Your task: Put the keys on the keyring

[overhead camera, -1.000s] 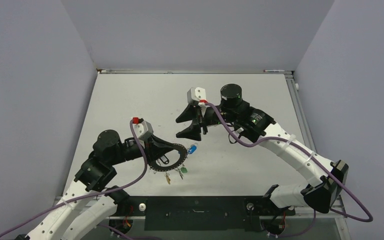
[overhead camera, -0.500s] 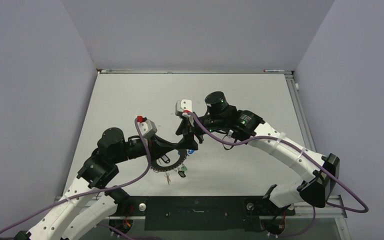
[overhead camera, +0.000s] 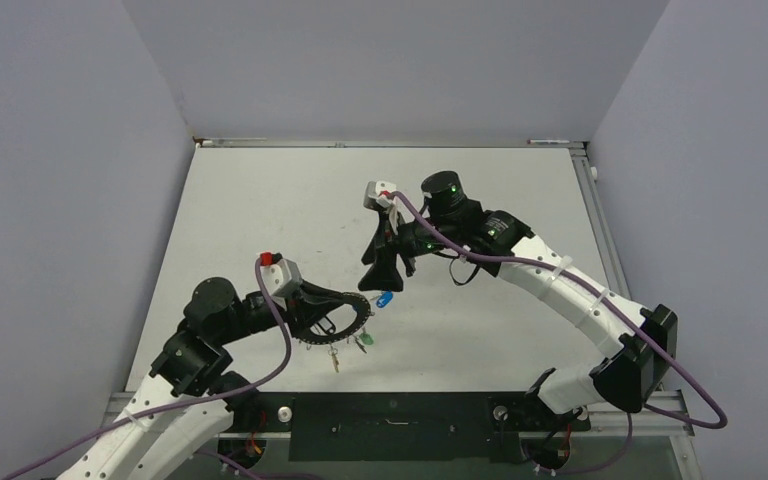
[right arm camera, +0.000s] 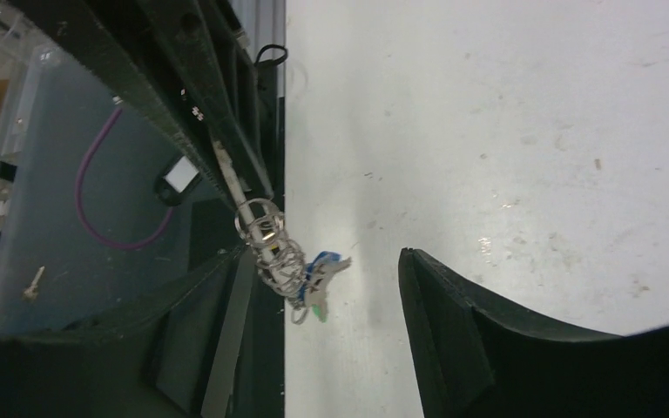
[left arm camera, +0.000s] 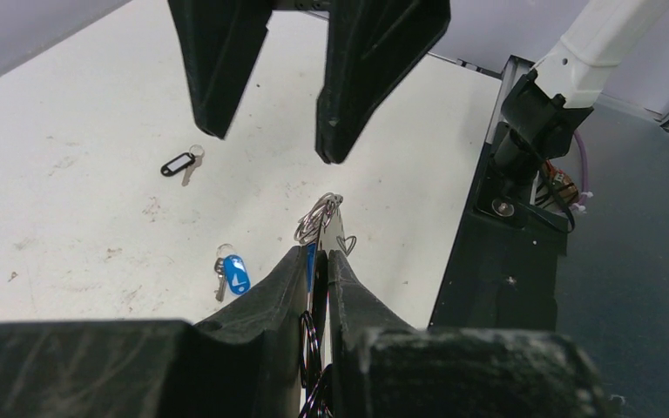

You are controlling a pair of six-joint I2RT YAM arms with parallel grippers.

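My left gripper [overhead camera: 328,306] is shut on the rim of the keyring [overhead camera: 361,318], held on edge well above the table. A green key [overhead camera: 363,340] and a yellow key [overhead camera: 336,359] hang from the ring. In the left wrist view the fingers [left arm camera: 289,287] clamp the ring, with small wire loops [left arm camera: 317,218] past the tips. A loose blue key [overhead camera: 385,298] [left arm camera: 234,274] lies on the table beside the ring. My right gripper [overhead camera: 380,282] [right arm camera: 314,305] hangs open above it, empty. The right wrist view shows the keyring's loops and keys [right arm camera: 280,257] between its fingers.
A black key tag [left arm camera: 179,164] lies on the white table [overhead camera: 260,210], farther out than the blue key. The black base rail [overhead camera: 390,412] runs along the near edge. Grey walls enclose the table on the left, back and right.
My right gripper dropped toward the keyring, then drew back a little, turned and opened wider. The left arm shifted slightly with the ring. The blue key stayed put.
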